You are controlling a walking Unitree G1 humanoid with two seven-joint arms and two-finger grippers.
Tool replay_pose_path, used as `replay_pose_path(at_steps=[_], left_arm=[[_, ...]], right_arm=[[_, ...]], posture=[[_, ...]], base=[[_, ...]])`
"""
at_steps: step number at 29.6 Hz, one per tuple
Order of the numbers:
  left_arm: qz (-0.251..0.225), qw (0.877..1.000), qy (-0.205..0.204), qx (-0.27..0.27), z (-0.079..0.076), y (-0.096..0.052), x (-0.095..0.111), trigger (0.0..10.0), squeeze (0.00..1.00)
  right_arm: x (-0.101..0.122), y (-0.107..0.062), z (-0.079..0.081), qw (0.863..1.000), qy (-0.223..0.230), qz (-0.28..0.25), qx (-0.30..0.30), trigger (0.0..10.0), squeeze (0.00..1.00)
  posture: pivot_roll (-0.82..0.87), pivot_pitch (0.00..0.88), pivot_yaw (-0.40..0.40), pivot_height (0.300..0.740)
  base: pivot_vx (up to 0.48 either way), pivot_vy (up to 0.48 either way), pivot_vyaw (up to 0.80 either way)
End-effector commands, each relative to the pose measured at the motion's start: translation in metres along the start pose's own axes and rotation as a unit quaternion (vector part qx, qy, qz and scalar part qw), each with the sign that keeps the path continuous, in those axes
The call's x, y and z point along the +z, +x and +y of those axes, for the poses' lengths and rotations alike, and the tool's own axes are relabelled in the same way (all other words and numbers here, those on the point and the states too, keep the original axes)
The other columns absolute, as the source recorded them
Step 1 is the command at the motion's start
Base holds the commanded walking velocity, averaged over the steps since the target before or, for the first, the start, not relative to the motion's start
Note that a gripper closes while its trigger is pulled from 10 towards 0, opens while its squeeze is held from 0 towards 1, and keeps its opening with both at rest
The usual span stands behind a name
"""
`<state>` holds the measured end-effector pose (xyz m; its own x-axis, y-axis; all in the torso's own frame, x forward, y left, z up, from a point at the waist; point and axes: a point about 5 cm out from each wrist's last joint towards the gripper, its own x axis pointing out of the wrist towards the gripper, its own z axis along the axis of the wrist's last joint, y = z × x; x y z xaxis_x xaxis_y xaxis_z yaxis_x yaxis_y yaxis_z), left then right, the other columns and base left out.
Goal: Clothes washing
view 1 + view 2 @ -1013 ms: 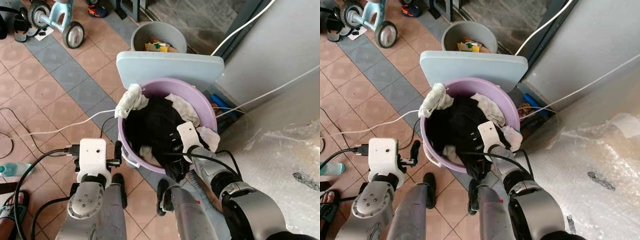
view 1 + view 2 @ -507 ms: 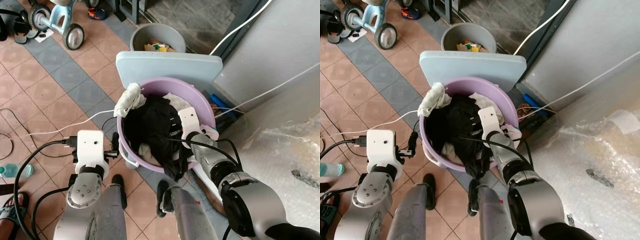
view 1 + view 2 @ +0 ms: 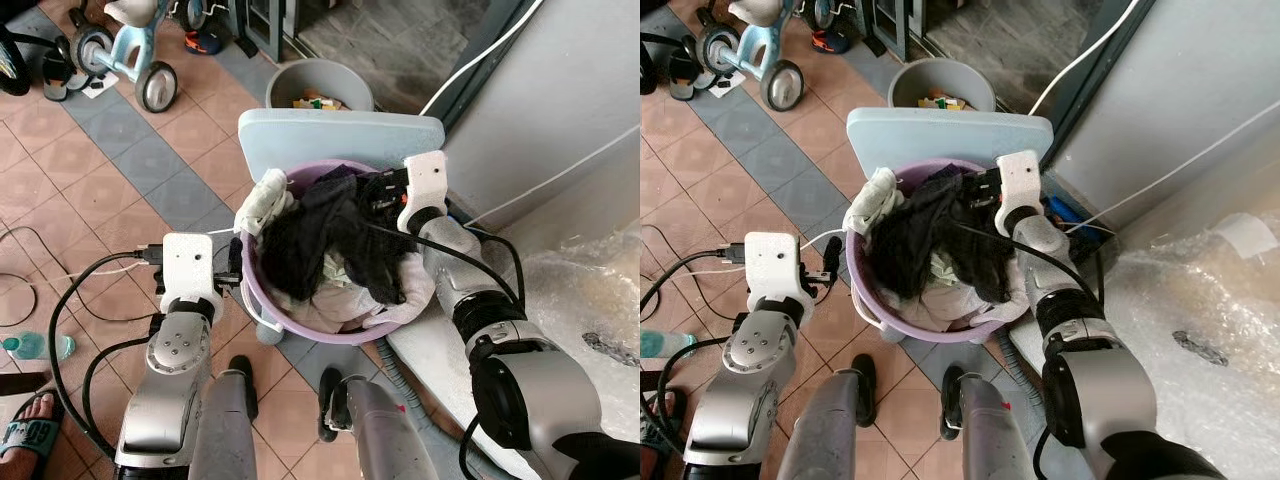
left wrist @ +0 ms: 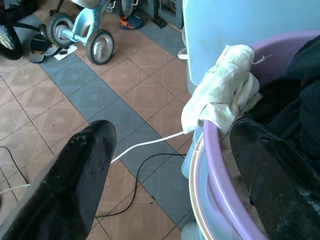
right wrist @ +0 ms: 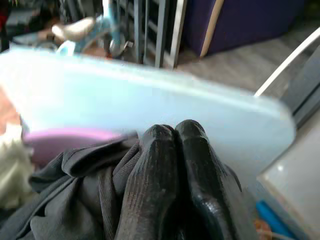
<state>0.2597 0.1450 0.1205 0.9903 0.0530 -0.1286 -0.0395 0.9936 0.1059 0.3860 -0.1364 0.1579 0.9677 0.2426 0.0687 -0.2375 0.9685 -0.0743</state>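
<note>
A purple basin (image 3: 262,312) full of laundry stands before me. My right gripper (image 3: 385,195) is at the basin's far right rim, shut on a black garment (image 3: 320,235) that it holds lifted and stretched over the pile. In the right wrist view the fingers (image 5: 172,150) are pressed together with dark fabric (image 5: 95,190) bunched around them. My left gripper (image 4: 172,132) is open beside the basin's left side, one finger (image 4: 270,175) over the rim. A white cloth (image 4: 225,85) hangs over that rim. Pale clothes (image 3: 345,295) lie under the black garment.
A light-blue board (image 3: 340,135) leans behind the basin, with a grey bucket (image 3: 320,85) beyond it. A tricycle (image 3: 130,40) is far left. Cables (image 3: 60,270) cross the tiles. Bubble wrap (image 3: 590,300) lies right. A person's sandalled foot (image 3: 20,430) is near left.
My right gripper has risen from the basin's near side to its far right rim, pulling the black garment up and uncovering pale clothes. The left gripper has moved closer to the basin's rim.
</note>
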Motion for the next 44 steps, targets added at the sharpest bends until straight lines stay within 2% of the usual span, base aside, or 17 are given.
replay_pose_path(at_steps=[1,5,6,10,12,13,19,20,21,22,25,26,28,31,35,42,44], left_arm=[[0.006,1.000,-0.003,-0.002,0.000,0.001,-0.007,10.0,0.00],[-0.001,1.000,-0.016,-0.006,-0.005,0.008,-0.006,10.0,0.00],[-0.003,1.000,-0.017,-0.009,-0.011,0.014,-0.003,10.0,0.00],[-0.005,1.000,-0.021,-0.014,-0.017,0.025,0.000,10.0,0.00],[-0.021,0.999,-0.015,-0.024,-0.021,0.028,0.008,10.0,0.00],[-0.030,0.999,-0.013,-0.031,-0.022,0.029,0.012,10.0,0.00],[-0.013,0.999,-0.010,-0.027,-0.020,0.024,-0.005,10.0,0.00],[-0.011,0.999,-0.011,-0.028,-0.021,0.022,-0.007,10.0,0.00],[-0.010,0.999,-0.012,-0.028,-0.022,0.022,-0.008,10.0,0.00],[-0.010,0.999,-0.015,-0.029,-0.023,0.022,-0.008,10.0,0.00],[-0.009,0.999,-0.020,-0.032,-0.025,0.022,-0.009,10.0,0.00],[-0.017,0.998,-0.024,-0.052,-0.028,0.022,-0.006,10.0,0.00],[-0.027,0.998,-0.023,-0.058,-0.029,0.022,-0.003,10.0,0.00],[-0.024,0.998,-0.029,-0.050,-0.025,0.022,-0.004,10.0,0.00],[0.004,1.000,-0.004,-0.021,-0.023,0.023,-0.015,10.0,0.00],[0.000,0.999,-0.009,-0.031,-0.028,0.025,-0.012,10.0,0.00],[0.000,1.000,-0.010,-0.027,-0.028,0.025,-0.012,10.0,0.00]], right_arm=[[0.011,-0.005,-0.006,0.999,0.009,-0.043,-0.012,0.0,0.00],[0.031,-0.022,-0.012,0.994,0.049,-0.099,-0.018,0.0,0.00],[0.036,-0.035,-0.013,0.992,0.062,-0.113,-0.013,0.0,0.00],[0.031,-0.045,-0.011,0.992,0.076,-0.101,-0.015,0.0,0.00],[0.043,-0.052,-0.005,0.992,0.044,-0.116,0.037,0.0,0.00],[0.049,-0.059,-0.001,0.990,0.005,-0.123,0.075,0.0,0.00],[0.052,-0.072,0.002,0.990,-0.010,-0.098,0.102,0.0,0.00],[0.049,-0.075,0.006,0.990,-0.017,-0.093,0.107,0.4,0.00],[0.047,-0.076,0.007,0.990,-0.020,-0.090,0.107,3.6,0.00],[0.044,-0.077,0.010,0.991,-0.024,-0.083,0.105,10.0,0.00],[0.039,-0.079,0.014,0.992,-0.024,-0.075,0.097,10.0,0.00],[0.034,-0.081,0.017,0.995,-0.019,-0.066,0.075,10.0,0.00],[0.032,-0.084,0.018,0.997,-0.006,-0.061,0.041,10.0,0.00],[0.030,-0.088,0.018,0.998,0.015,-0.056,-0.002,10.0,0.00],[0.029,-0.088,0.015,0.997,0.017,-0.061,-0.042,10.0,0.00],[0.035,-0.080,0.017,0.997,0.006,-0.066,-0.029,10.0,0.00],[0.037,-0.077,0.018,0.997,0.019,-0.067,-0.024,10.0,0.00]], posture=[[0.10,0.109,-0.065,0.740],[0.07,0.068,-0.036,0.740],[0.05,0.061,-0.026,0.740],[0.04,0.059,0.014,0.740],[0.04,0.073,0.030,0.740],[0.03,0.071,0.034,0.740],[0.01,0.051,0.031,0.740],[0.01,0.049,0.029,0.740],[0.01,0.047,0.028,0.740],[0.01,0.049,0.029,0.740],[0.00,0.051,0.034,0.740],[0.01,0.064,0.040,0.740],[0.01,0.070,0.043,0.740],[0.01,0.074,0.048,0.740],[-0.01,0.084,0.052,0.740],[0.00,0.091,0.035,0.740],[0.00,0.091,0.031,0.740]], base=[[0.000,0.000,0.00],[0.000,0.000,0.00],[0.000,0.000,0.00],[0.000,0.000,0.00],[0.000,0.000,0.00],[0.000,0.000,0.00],[0.000,0.000,0.00],[0.000,0.000,0.00],[0.000,0.000,0.00],[0.000,0.000,0.00],[0.000,0.000,0.00],[0.000,0.000,0.00],[0.000,0.000,-0.68],[0.000,0.000,-0.80],[0.000,0.000,-0.80],[-0.072,0.000,-0.34],[-0.251,0.000,0.00]])
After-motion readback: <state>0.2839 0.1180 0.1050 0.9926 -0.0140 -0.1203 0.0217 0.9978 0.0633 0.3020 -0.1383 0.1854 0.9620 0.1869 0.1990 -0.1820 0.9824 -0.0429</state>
